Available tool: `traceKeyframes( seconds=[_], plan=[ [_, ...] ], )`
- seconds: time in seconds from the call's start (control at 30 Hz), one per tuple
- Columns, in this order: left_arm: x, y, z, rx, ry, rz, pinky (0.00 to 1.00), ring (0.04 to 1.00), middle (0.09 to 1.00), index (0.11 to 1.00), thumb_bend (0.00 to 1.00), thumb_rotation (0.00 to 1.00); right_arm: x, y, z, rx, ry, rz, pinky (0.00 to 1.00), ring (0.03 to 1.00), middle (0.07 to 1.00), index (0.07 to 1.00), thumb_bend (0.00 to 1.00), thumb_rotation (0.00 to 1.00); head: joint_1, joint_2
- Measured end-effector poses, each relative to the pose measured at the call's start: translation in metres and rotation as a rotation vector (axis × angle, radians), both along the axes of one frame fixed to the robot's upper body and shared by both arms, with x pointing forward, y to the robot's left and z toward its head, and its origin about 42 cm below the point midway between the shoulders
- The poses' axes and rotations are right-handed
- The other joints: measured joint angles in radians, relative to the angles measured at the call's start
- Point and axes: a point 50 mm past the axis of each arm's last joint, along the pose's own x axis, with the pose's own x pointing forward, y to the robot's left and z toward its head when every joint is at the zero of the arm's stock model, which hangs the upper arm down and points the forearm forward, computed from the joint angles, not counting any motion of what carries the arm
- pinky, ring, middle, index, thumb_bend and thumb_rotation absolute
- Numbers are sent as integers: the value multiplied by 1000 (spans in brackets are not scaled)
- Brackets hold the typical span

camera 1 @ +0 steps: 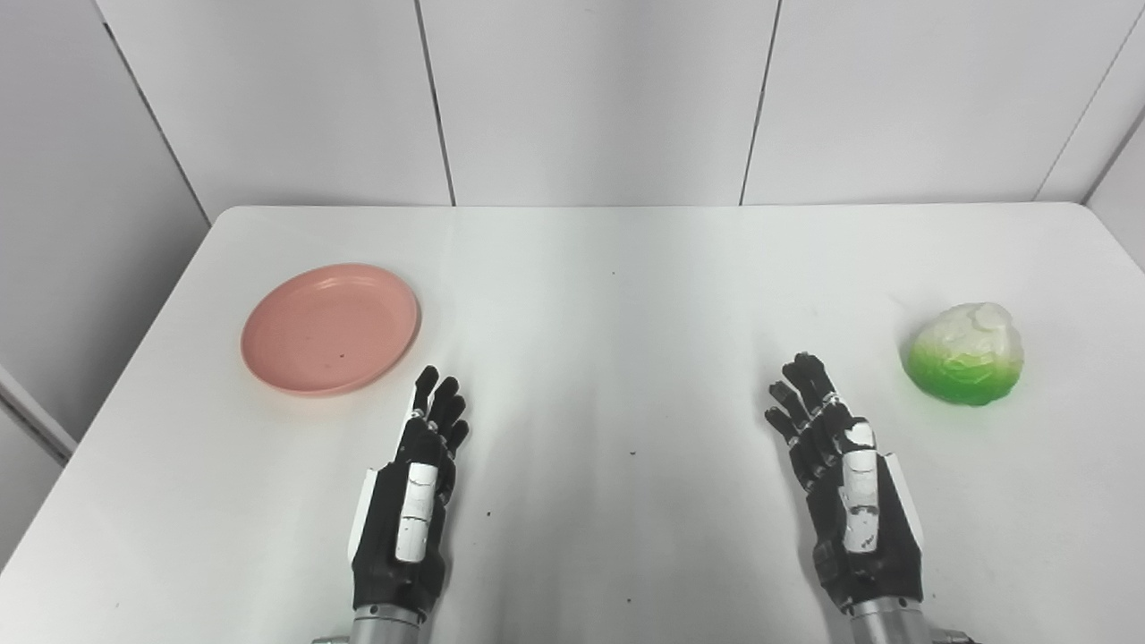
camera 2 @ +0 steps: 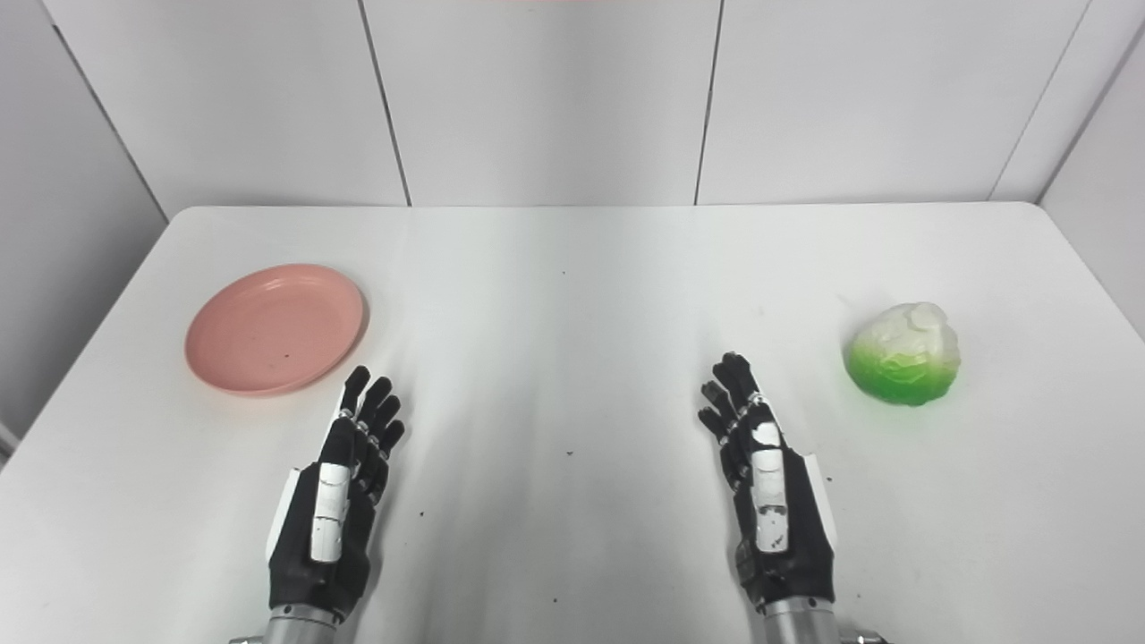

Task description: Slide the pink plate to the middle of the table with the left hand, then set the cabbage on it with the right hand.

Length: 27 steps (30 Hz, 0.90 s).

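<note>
A pink plate lies empty on the left side of the white table. The cabbage, white on top and bright green below, sits near the right side. My left hand rests near the front edge, open, fingers stretched forward, their tips just short of the plate's near right rim. My right hand is open too, held edge-up, to the left of the cabbage and nearer to me, a clear gap between them. Neither hand holds anything.
Grey wall panels rise behind the table's far edge. The table's left edge runs close past the plate and its right edge close past the cabbage. A few small dark specks mark the tabletop between the hands.
</note>
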Motion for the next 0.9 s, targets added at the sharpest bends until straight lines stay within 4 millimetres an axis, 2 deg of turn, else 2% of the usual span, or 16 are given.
traceKeyframes(
  seconds=[0.17, 0.4, 0.73, 0.9],
  plan=[
    [0, 0, 0, 3, -4, 1, 1000, 988, 983, 1000, 924, 872, 0, 1, 0, -5, 1, 1, 927, 930, 940, 923, 875, 1000, -2, -5],
    [0, -1, -1, 7, -5, 1, 1000, 982, 980, 1000, 904, 868, 0, -1, -1, -5, 4, -10, 931, 934, 946, 929, 875, 1000, 48, 26],
    [0, -1, 0, 14, -7, 2, 1000, 991, 1000, 1000, 890, 869, 0, -2, -2, -4, 22, -18, 918, 921, 937, 931, 857, 1000, 18, 28],
    [0, 0, 1, 15, -10, 6, 1000, 977, 1000, 1000, 897, 868, 0, -3, 0, 19, 35, -19, 937, 926, 944, 969, 856, 1000, 18, 37]
  ],
)
